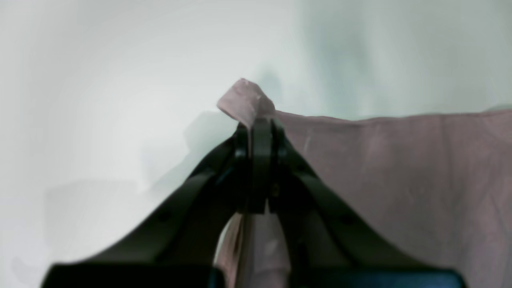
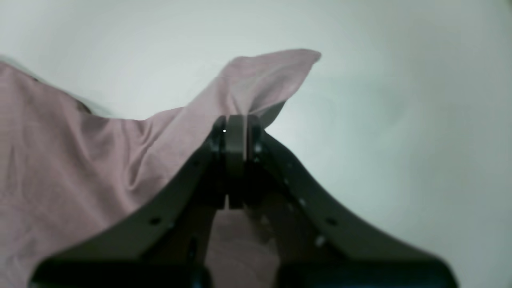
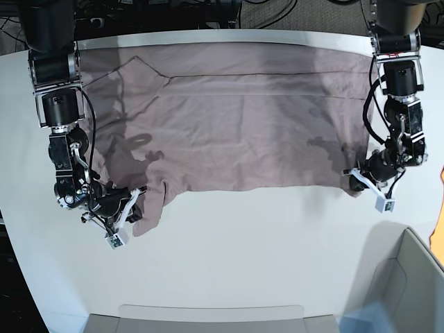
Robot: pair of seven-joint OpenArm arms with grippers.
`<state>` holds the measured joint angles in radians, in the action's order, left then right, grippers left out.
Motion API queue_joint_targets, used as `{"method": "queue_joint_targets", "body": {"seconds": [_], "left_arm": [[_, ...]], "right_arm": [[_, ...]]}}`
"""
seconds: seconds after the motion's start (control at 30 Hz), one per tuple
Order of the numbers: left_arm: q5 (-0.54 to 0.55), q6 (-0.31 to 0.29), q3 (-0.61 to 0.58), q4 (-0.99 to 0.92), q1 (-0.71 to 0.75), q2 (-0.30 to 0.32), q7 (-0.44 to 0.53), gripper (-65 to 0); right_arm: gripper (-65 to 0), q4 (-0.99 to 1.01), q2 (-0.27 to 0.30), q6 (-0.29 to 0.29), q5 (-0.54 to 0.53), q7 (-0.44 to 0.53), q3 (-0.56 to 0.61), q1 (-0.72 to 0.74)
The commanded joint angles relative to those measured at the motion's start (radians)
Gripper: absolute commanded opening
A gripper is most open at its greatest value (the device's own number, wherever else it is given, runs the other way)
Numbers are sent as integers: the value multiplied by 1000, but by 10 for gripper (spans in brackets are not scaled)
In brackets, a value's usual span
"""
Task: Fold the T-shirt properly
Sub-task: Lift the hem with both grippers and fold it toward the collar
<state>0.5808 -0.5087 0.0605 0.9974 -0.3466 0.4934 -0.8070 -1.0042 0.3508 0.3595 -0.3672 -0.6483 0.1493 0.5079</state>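
Observation:
The mauve T-shirt [image 3: 236, 118] lies spread wide across the far half of the white table [image 3: 243, 257], its near edge running across the middle. My left gripper [image 3: 352, 178], on the right of the base view, is shut on the shirt's near right corner. In the left wrist view the fingers [image 1: 260, 140] pinch a small peak of T-shirt [image 1: 400, 180] cloth just above the table. My right gripper [image 3: 134, 199] is shut on the near left corner by a hanging flap. In the right wrist view a fold of the T-shirt [image 2: 80, 160] rises past the closed right gripper [image 2: 236, 122].
A grey bin [image 3: 406, 277] stands at the table's near right corner. A flat grey tray edge [image 3: 208, 316] runs along the front. Dark cables and equipment sit behind the table's far edge.

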Motion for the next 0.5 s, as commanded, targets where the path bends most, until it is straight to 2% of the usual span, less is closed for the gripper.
{"method": "queue_joint_targets", "body": {"seconds": [0.0, 0.2, 0.47], "left_arm": [[14, -1, 3, 18, -24, 20, 21, -650], [14, -1, 3, 105, 14, 23, 21, -650], [11, -1, 3, 163, 74, 23, 21, -650]], "right_arm": [[-650, -28, 15, 0, -8, 2, -35, 30], [-650, -101, 17, 2, -6, -101, -119, 15], [-650, -218, 18, 2, -6, -163, -121, -50]]}}
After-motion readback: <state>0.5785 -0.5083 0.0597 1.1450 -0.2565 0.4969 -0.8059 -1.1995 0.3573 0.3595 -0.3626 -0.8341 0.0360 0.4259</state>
